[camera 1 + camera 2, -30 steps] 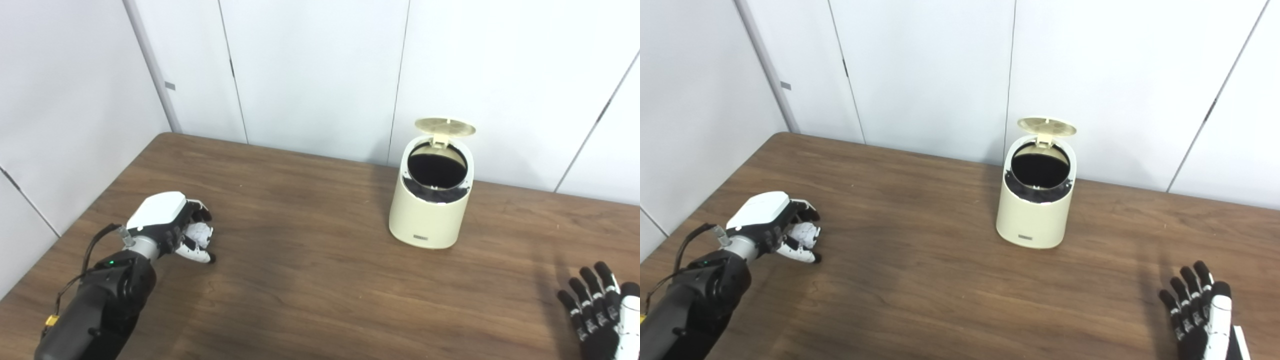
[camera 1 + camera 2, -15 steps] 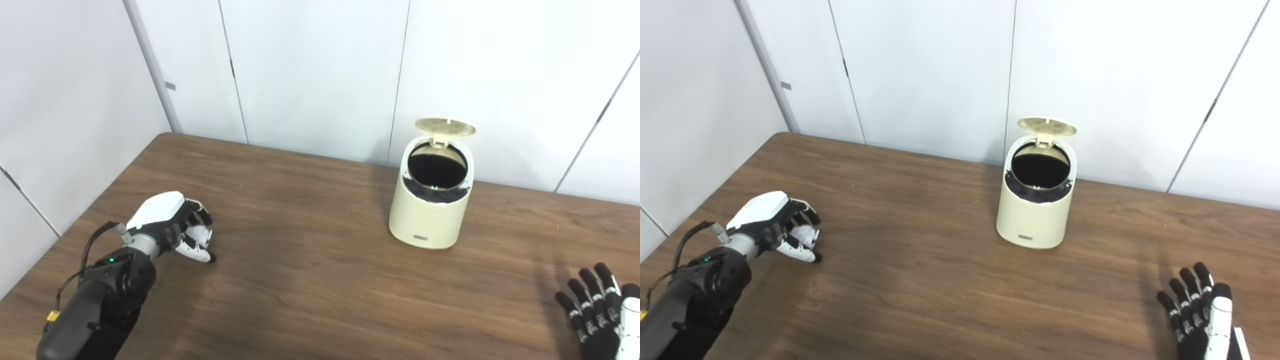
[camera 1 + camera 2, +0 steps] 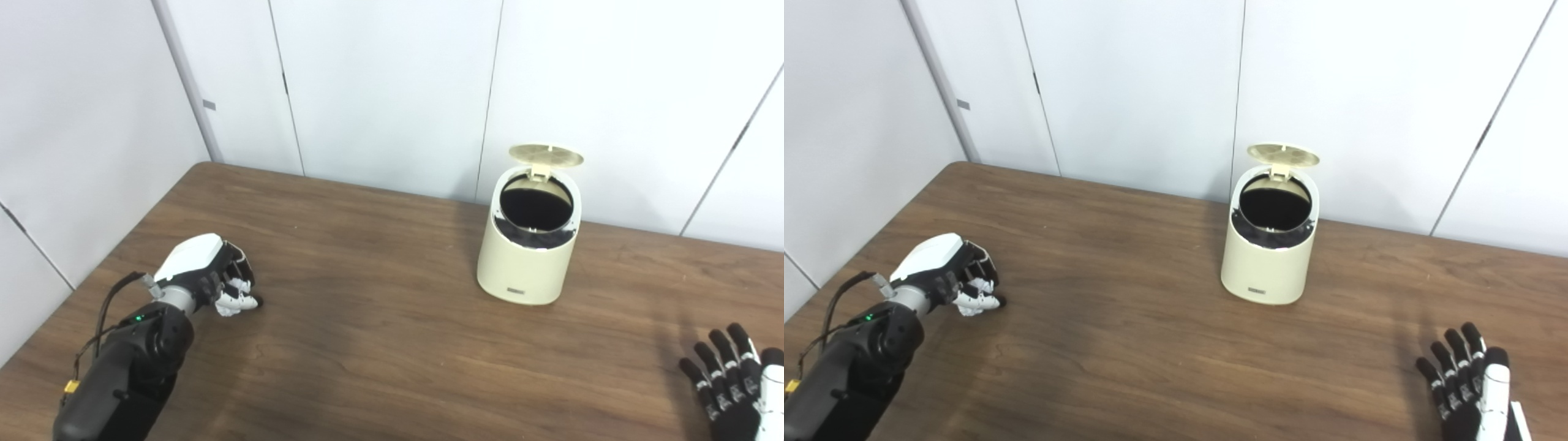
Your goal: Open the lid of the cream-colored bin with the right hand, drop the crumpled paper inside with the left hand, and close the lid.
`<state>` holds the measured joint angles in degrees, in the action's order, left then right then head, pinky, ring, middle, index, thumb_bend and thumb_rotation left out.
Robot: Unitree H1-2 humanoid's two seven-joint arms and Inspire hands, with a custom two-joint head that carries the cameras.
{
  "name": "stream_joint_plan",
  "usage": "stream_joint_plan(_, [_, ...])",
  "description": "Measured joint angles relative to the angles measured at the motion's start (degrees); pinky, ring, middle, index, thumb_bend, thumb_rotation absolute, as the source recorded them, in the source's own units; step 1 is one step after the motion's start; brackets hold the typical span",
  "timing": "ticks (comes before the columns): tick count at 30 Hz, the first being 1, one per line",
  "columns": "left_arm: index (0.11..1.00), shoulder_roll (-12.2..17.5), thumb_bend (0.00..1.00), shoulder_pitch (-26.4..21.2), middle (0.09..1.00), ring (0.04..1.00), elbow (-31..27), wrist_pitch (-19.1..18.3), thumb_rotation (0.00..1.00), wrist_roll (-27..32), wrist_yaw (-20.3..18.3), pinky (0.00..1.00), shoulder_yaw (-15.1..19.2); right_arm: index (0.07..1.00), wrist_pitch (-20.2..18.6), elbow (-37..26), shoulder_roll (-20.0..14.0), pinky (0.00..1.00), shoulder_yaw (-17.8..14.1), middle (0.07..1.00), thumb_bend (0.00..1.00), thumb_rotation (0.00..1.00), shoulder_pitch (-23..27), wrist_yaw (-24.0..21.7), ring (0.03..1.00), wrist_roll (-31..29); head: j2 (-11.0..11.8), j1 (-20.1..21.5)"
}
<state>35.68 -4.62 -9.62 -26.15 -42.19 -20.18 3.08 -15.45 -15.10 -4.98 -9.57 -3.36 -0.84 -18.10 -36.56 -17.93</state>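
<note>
Closing the left hand [image 3: 208, 275] on crumpled paper [image 3: 228, 306]; lift clear, then carry toward the two-o'clock bin [image 3: 527, 245]; right hand [image 3: 732, 386] spread.

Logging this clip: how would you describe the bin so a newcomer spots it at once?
On the brown wooden table, look toward the far edge by the white wall panels. The cream-colored bin stands there alone, its round lid flipped up over a dark opening.

Left hand [image 3: 205, 275] closing on paper

Fingers [image 3: 236, 300] now curled tighter around the crumpled paper [image 3: 228, 304], hiding most of it; seemingly lifted slightly off the desk [image 3: 392, 343].
</note>
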Motion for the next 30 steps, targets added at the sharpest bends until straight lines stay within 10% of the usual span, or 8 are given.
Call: stream_joint_plan(30, [0.466, -1.77, 0.50, 0.48, 0.517, 0.454, -5.30, 1.53, 0.00, 0.27, 2.67, 0.48, 1.48, 0.985, 0.30, 0.95, -0.11, 0.88, -0.78, 0.965, 0.42, 1.00, 0.39, -1.00, 0.951, -0.08, -0.79, -0.35])
